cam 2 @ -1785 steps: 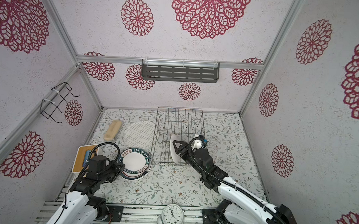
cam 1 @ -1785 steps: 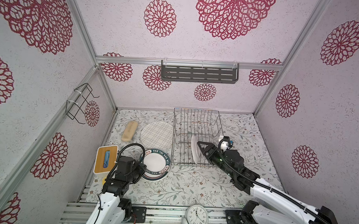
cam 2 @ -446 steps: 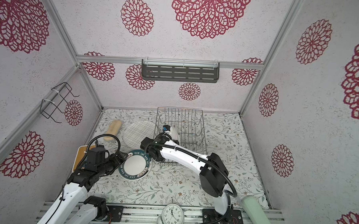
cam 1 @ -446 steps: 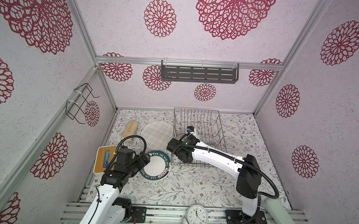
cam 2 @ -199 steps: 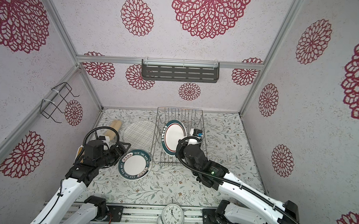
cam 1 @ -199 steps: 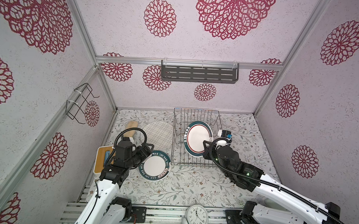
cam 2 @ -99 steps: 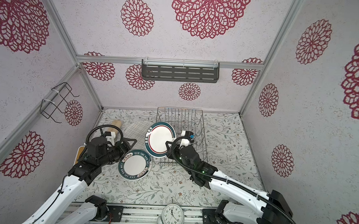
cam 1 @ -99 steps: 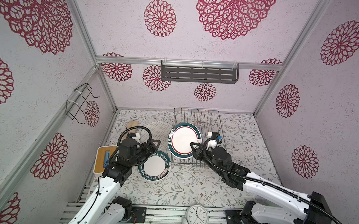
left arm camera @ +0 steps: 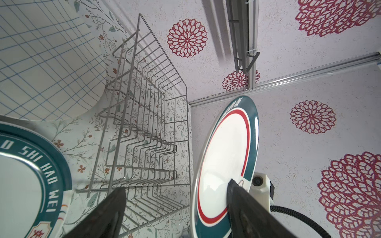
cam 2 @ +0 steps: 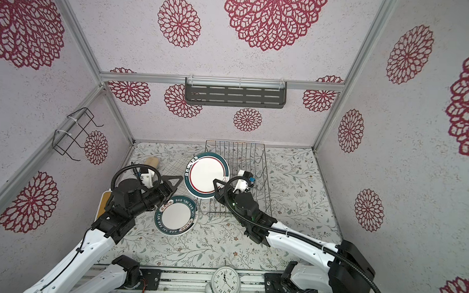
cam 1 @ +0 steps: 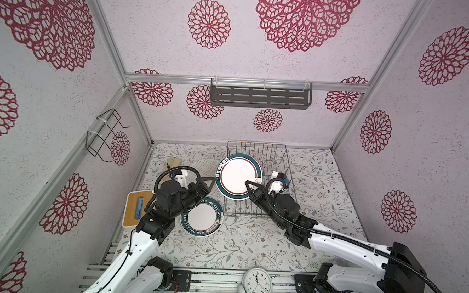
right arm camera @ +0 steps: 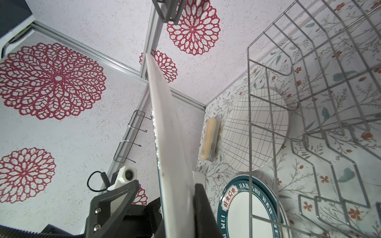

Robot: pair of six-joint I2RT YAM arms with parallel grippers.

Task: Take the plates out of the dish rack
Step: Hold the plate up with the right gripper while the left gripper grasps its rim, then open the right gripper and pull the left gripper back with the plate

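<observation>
The floral-print table is seen in both top views, and at its far middle the one dish rack is set. It is a silver wire basket, and the table's print is seen through its wires and upright tines in the left wrist view. Four plates are counted. The largest, the grid-lined plate, is laid flat on the table just left of the rack. The red-ringed plate, teal at the rim, is held raised and steeply tilted over the rack's left side, its white face shown to the top views. It is pinched at its lower right rim by the right gripper, whose jaws are clamped on it. At the opposite rim the left gripper is placed with jaws spread wide; in the left wrist view the rim is seen between its fingers, though contact cannot be told. The lettered plate is laid flat on another plate near the rack's front left corner, partly hidden by the left arm. One orange board carrying a blue item is set at the table's left edge, one clock at the front, and one yellow block beside the grid-lined plate.
</observation>
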